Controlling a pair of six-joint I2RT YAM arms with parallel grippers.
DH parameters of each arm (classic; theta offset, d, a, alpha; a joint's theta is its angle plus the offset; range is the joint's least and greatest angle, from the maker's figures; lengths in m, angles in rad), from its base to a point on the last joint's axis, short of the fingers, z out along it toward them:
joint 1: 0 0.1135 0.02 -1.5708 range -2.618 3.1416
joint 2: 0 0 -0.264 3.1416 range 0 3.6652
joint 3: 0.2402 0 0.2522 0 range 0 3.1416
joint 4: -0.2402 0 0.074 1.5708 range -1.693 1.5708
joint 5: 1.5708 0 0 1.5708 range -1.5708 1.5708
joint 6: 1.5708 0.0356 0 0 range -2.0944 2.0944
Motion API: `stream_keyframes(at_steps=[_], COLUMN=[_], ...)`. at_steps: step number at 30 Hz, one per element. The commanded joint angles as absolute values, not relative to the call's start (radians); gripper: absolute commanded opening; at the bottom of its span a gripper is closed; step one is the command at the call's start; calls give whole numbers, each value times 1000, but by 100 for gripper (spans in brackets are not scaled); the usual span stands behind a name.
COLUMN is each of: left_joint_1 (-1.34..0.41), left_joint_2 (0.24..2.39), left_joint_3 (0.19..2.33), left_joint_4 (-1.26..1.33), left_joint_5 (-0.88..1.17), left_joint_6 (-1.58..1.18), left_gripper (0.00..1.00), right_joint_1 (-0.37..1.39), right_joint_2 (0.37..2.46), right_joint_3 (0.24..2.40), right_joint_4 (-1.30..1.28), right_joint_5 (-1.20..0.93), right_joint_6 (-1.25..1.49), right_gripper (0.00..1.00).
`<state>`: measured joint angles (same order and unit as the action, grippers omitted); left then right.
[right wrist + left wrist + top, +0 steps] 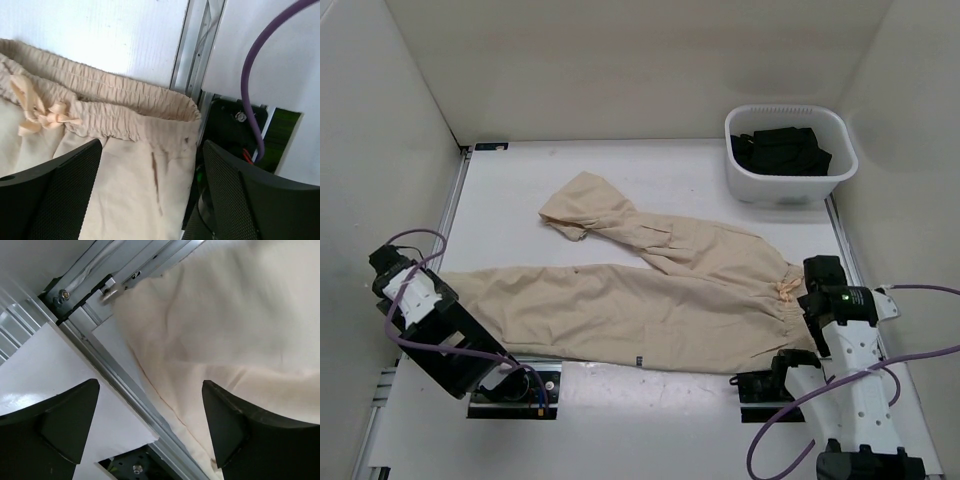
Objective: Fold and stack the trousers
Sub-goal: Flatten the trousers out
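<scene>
The beige trousers point(650, 300) lie spread on the white table, waistband at the right, one leg reaching left, the other bent toward the back. My left gripper point(495, 362) is open above the near-left hem; in the left wrist view point(150, 425) the fabric point(225, 330) lies below its jaws over a metal rail. My right gripper point(817, 315) is open over the waistband corner; the right wrist view point(152, 195) shows the elastic waistband point(125, 105) and its drawstring bow point(37, 112) between and beyond the fingers. Neither gripper holds anything.
A white tub point(790, 155) with black garments point(780, 150) stands at the back right. White walls enclose the table. Metal rails point(125, 390) run along the near and side edges. A purple cable point(255, 85) hangs by the right arm.
</scene>
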<state>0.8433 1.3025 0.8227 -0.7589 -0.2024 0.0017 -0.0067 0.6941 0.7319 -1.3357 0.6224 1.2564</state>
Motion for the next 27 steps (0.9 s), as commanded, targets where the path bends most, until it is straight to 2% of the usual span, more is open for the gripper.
stream_keyframes(at_steps=[1, 5, 8, 11, 16, 21, 24, 27], left_joint_1=[850, 735, 510, 301, 163, 74, 55, 46], left_joint_2=[1226, 1187, 1287, 1527, 1802, 2049, 2136, 2160], left_joint_3=[879, 1099, 1248, 1304, 1486, 1661, 1761, 1804], left_joint_4=[-767, -912, -995, -996, -956, -956, -956, -956], left_joint_5=[-180, 29, 87, 77, 77, 94, 132, 178], left_joint_6=[0, 0, 0, 0, 0, 0, 0, 0], left_gripper=[96, 96, 96, 95, 95, 99, 100, 100], right_joint_1=[-11, -11, -11, -31, -100, -221, -232, -241], right_joint_2=[712, 807, 935, 1098, 1271, 1459, 1570, 1702], right_joint_3=[851, 995, 1067, 1169, 1089, 1008, 1031, 1086], right_joint_4=[-1353, -1178, -1115, -1056, -829, -663, -551, -595], right_joint_5=[704, 675, 595, 441, 359, 193, 170, 157], right_joint_6=[1160, 924, 917, 957, 1060, 1056, 994, 979], right_gripper=[87, 87, 88, 90, 90, 90, 90, 90])
